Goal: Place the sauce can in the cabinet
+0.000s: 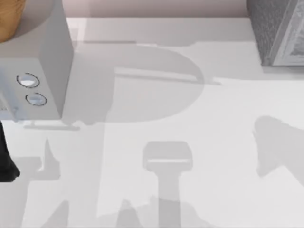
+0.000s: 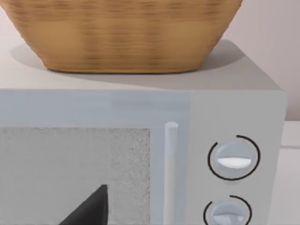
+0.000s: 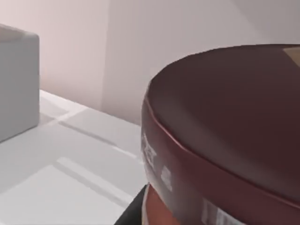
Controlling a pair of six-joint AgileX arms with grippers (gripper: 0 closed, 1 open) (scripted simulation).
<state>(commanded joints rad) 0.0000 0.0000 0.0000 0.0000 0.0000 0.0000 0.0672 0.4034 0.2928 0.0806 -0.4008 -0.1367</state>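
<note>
The sauce can (image 3: 225, 131) looms close in the right wrist view, showing its dark maroon round top and a red band below. One dark finger (image 3: 133, 213) of my right gripper lies against the can's side, and the gripper looks shut on the can, above the white table. The cabinet (image 1: 275, 28), dark grey and speckled with a paler framed front, stands at the table's far right corner. My left arm (image 1: 7, 156) stays at the table's left edge; a dark tip of my left gripper (image 2: 89, 208) points at the light-grey box.
A smooth light-grey box with two round knobs (image 1: 47, 61) stands at the far left, with a woven basket (image 1: 9, 19) on top. The left wrist view faces its front (image 2: 234, 108) and the basket (image 2: 122, 37). Arm shadows fall across the white table (image 1: 156, 104).
</note>
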